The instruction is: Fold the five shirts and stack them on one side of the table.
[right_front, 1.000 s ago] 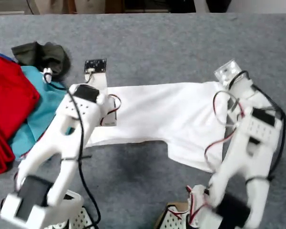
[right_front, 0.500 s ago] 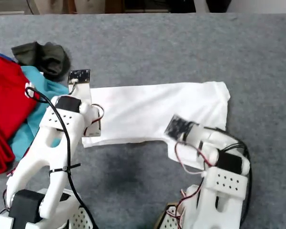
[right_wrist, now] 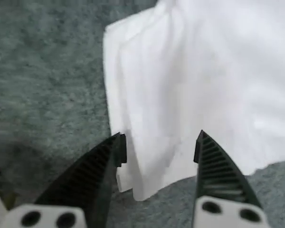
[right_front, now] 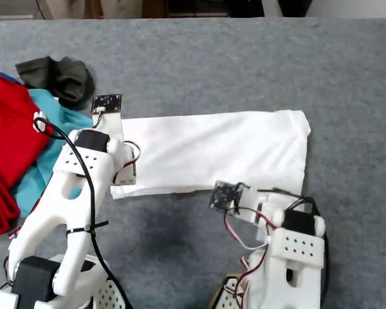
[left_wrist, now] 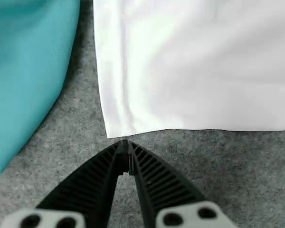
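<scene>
A white shirt (right_front: 212, 151) lies folded into a long strip across the middle of the grey table (right_front: 244, 64). My left gripper (left_wrist: 127, 148) is shut, its tips on the table right at the strip's near left corner (left_wrist: 118, 130), with nothing between them; in the high view it (right_front: 123, 175) stands at that same end. My right gripper (right_wrist: 160, 142) is open and hangs over a loose folded flap of the white shirt (right_wrist: 180, 95) at the strip's near right. The right arm (right_front: 289, 235) hides that flap from above.
A red shirt (right_front: 6, 148), a teal shirt (right_front: 61, 145) and a dark green shirt (right_front: 58, 77) lie heaped at the table's left edge. The teal shirt (left_wrist: 28, 71) lies close beside the white strip's left end. Bare grey table lies behind and right of the strip.
The right arm drew back from the strip's far right corner to its near right flap. The left arm shifted left to the strip's left end, then held still.
</scene>
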Robot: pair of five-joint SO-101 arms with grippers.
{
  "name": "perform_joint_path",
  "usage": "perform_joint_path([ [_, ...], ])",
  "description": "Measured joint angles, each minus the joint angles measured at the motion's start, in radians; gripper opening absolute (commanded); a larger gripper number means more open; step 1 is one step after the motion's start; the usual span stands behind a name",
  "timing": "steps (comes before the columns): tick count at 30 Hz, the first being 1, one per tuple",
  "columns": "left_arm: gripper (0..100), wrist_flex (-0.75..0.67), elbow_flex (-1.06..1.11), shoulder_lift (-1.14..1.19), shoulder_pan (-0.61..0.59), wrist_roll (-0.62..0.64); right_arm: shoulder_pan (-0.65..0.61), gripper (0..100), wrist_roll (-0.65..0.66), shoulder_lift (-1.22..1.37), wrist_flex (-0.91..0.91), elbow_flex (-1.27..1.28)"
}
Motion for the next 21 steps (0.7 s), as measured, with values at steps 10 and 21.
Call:
perform_joint_path([
  [10,2,0.0,0.0,0.0,0.0,0.0,-0.017,22.4,0.0,0.0,-0.077,0.115],
  [21,2,0.0,0.0,0.0,0.0,0.0,-0.017,4.4,0.0,-0.009,-0.12,0.121],
])
